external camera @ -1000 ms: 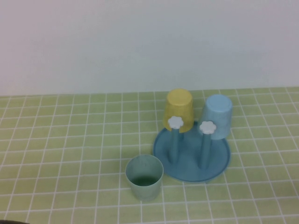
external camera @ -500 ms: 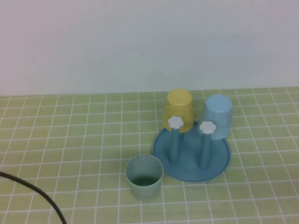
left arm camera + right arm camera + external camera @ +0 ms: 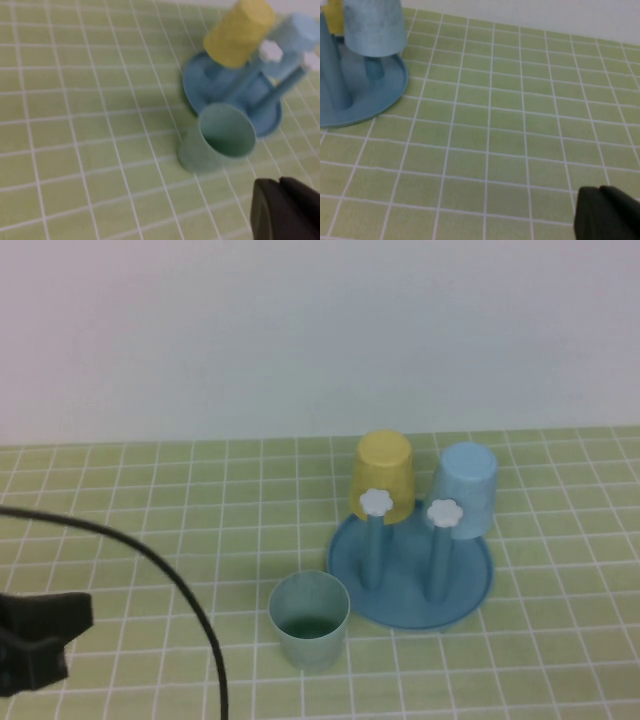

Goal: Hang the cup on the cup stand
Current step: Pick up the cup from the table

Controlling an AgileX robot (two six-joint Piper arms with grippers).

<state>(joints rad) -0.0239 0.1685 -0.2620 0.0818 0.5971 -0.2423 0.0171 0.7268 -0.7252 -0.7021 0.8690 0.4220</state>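
The cup (image 3: pixel 309 620) is a pale sage-green tumbler standing upright, mouth up, on the tablecloth just front-left of the cup stand (image 3: pixel 470 585). The stand is a round blue dish with blue pegs topped by white flower caps. In the left wrist view the cup (image 3: pixel 220 137) stands beside the stand (image 3: pixel 197 82). My left gripper (image 3: pixel 279 180) is shut and empty, well to the left of the cup; it shows as a dark block at the high view's lower left (image 3: pixel 40 640). My right gripper (image 3: pixel 599 189) is shut and empty, right of the stand (image 3: pixel 390 85), outside the high view.
A yellow cup (image 3: pixel 383 477) and a light blue cup (image 3: pixel 463 488) hang upside down on the stand's two back pegs. Two front pegs with white caps stand bare. A black cable (image 3: pixel 190 600) arcs over the left of the green checked tablecloth. A white wall stands behind.
My left arm has come into the high view from the lower left, its cable rising and its gripper now visible. The cup and stand have not moved.
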